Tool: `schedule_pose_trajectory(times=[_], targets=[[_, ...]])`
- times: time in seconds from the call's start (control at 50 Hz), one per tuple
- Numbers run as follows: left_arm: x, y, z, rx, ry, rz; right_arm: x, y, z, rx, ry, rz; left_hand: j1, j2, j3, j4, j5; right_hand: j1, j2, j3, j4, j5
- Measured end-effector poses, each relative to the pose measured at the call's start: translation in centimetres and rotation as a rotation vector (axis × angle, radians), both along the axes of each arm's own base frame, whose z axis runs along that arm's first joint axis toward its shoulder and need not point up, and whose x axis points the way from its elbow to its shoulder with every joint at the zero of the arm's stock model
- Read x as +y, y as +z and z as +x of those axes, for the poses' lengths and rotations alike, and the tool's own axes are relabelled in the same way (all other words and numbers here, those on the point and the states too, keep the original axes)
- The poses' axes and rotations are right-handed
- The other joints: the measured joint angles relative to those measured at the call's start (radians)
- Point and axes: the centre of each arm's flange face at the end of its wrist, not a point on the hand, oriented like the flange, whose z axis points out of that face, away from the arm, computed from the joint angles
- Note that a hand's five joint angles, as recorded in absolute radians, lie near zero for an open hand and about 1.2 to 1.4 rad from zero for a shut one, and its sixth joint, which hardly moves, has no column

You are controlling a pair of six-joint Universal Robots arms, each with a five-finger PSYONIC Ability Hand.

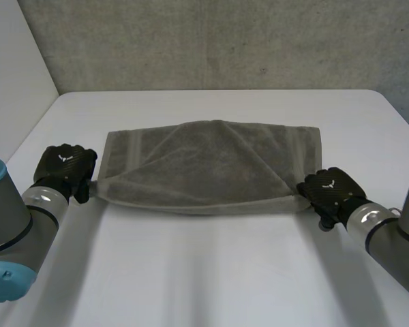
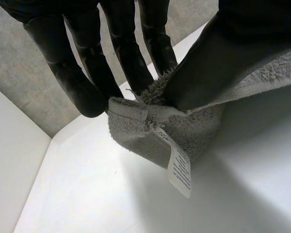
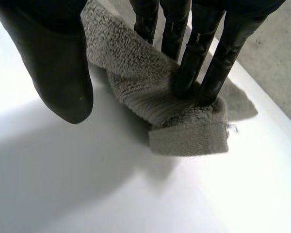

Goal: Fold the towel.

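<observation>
Grey towel [image 1: 211,163], seemingly soft, light and floppy, lies on the white bench [image 1: 211,272], its near corners, probably the best holds, pinched by the left hand [image 1: 65,167] and the right hand [image 1: 330,191].

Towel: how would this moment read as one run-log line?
towel: partly folded on table | left robot hand: pinches its left corner | right robot hand: holds its right corner

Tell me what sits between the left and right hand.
Head view: the grey towel spans the stretch from left hand to right hand, each holding a near corner.
</observation>
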Motion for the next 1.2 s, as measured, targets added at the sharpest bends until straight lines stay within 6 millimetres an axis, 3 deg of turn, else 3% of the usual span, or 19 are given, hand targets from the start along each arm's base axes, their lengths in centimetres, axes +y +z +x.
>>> schedule_pose_trajectory(times=[0.2,0.36,0.48,0.52,0.62,0.66,0.74,0.82,0.9,1.04,1.1,1.2], targets=[[0.1,-0.1,-0.1,-0.001,-0.002,0.004,-1.1,-0.8,-2.4,-0.028,-0.056,-0.018,0.0,0.0,0.0,0.0,0.0,0.059,0.029,0.028,0.039,0.081],[0.3,-0.2,-0.3,-0.002,-0.009,0.007,-1.7,-0.7,-2.5,-0.039,-0.07,-0.045,0.0,0.0,0.0,0.0,0.0,0.644,0.605,0.604,0.619,0.659],[0.4,-0.3,-0.3,-0.003,-0.012,0.009,-1.8,-0.4,-2.4,-0.037,-0.07,-0.051,0.0,0.0,0.0,0.0,0.0,0.427,0.408,0.407,0.424,0.458],[0.4,-0.3,-0.4,-0.003,-0.013,0.01,-1.8,-0.4,-2.4,-0.036,-0.07,-0.051,0.0,0.0,0.0,0.0,0.0,0.257,0.232,0.237,0.253,0.28],[0.4,-0.3,-0.4,-0.003,-0.014,0.01,-1.8,-0.6,-2.3,-0.031,-0.067,-0.044,0.0,0.0,0.0,0.0,0.0,0.224,0.202,0.193,0.209,0.239],[0.4,-0.3,-0.4,-0.003,-0.014,0.01,-1.8,-0.7,-2.3,-0.028,-0.065,-0.041,0.0,0.0,0.0,0.0,0.0,0.321,0.295,0.287,0.3,0.336],[0.4,-0.3,-0.4,-0.003,-0.013,0.01,-1.9,-0.8,-2.3,-0.024,-0.069,-0.042,0.0,0.0,0.0,0.0,0.0,0.726,0.685,0.684,0.7,0.737],[0.3,-0.2,-0.3,-0.003,-0.012,0.009,-2.1,-0.2,-2.5,-0.025,-0.084,-0.06,0.0,0.0,0.0,0.0,0.0,0.744,0.691,0.72,0.738,0.764],[0.5,0.8,-0.2,-0.003,-0.008,-0.013,-2.1,2.9,-2.9,-0.032,-0.11,-0.144,0.0,0.0,0.0,0.0,0.0,0.744,0.691,0.72,0.738,0.764],[1.6,5.3,0.8,0.011,0.013,-0.091,0.3,10.5,-4.0,-0.044,-0.145,-0.262,0.0,0.0,0.0,0.0,0.0,0.744,0.691,0.72,0.738,0.765],[2.5,7.2,1.3,0.015,0.025,-0.117,1.7,12.7,-4.7,-0.039,-0.164,-0.258,0.0,0.016,0.0,0.0,0.0,0.744,0.692,0.72,0.738,0.765],[3.8,9.0,1.8,0.016,0.032,-0.129,3.2,14.6,-5.5,-0.027,-0.185,-0.214,0.0,0.024,0.0,0.0,0.0,0.744,0.696,0.72,0.738,0.765]])
